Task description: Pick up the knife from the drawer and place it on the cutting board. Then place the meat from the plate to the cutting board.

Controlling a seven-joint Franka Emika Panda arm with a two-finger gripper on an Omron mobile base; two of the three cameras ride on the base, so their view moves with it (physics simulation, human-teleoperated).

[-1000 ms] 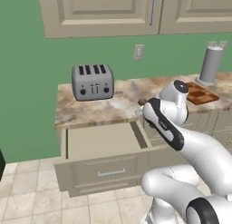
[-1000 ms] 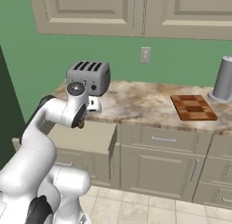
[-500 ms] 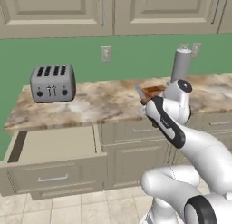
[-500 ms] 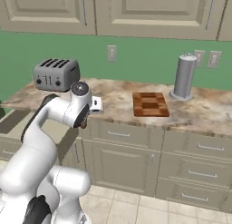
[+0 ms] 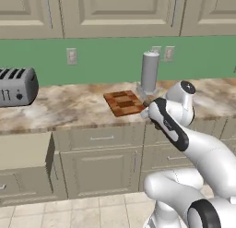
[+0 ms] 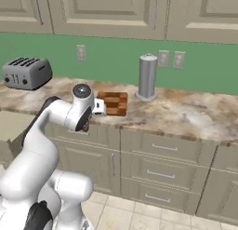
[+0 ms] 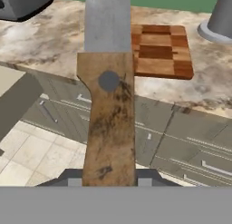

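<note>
Two-finger gripper (image 7: 108, 180) of the white arm: closed on the slim kitchen knife (image 7: 108, 105) with brown wooden handle and grey metal blade, held in the air in front of the counter edge, blade pointing toward the far wall. Checkered reddish-brown wooden cutting board (image 5: 125, 103): flat on the marbled stone counter (image 6: 186, 113), just beyond the knife tip, nothing on it. Tall grey metal cylinder (image 6: 147, 77): upright, right of and behind the board. Silver four-slot toaster (image 6: 26, 73): far left on the counter. Wide beige drawer (image 5: 25, 151): pulled open, lower left.
</note>
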